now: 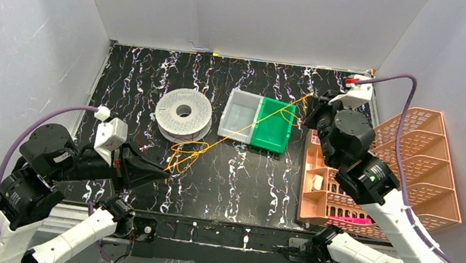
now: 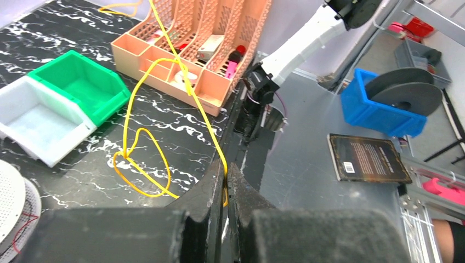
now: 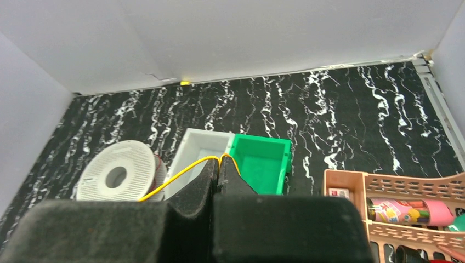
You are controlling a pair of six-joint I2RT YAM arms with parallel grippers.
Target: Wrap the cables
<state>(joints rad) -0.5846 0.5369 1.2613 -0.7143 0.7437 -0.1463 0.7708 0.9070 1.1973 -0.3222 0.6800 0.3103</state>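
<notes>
the yellow-orange cable point(image 1: 237, 134) runs in a long, nearly straight line above the black marbled table point(image 1: 249, 189), from a tangle of loops just in front of the white spool point(image 1: 183, 113) up and over the two bins toward the far right. in the left wrist view the same cable point(image 2: 143, 164) makes a couple of loose loops in the air and then rises into the fingertips. a hair-thin red cable point(image 2: 22, 227) shows at the spool's lower edge in that view, too fine to follow further.

the left gripper point(image 1: 166, 172) is held high near the loops, its jaws pressed together with the yellow strand pinched between them; the left wrist view shows the cable going straight into the closed slit. the right gripper point(image 1: 308, 108) sits at the far end of the line, beside the green bin point(image 1: 274, 125), and its fingers point(image 3: 230, 181) are likewise closed tight on the cable, which arcs out over their tips toward the spool.

the white bin point(image 1: 241, 115) stands touching the green one on its left. a salmon-pink slotted organizer point(image 1: 411, 163) stands at the table's right edge, holding small items, among them a pink marker point(image 1: 350, 219). beyond the table, the left wrist view shows a blue crate point(image 2: 378, 109) with a dark spool in it and a dark book point(image 2: 368, 159) with a barcode label; its print is too small to read.
</notes>
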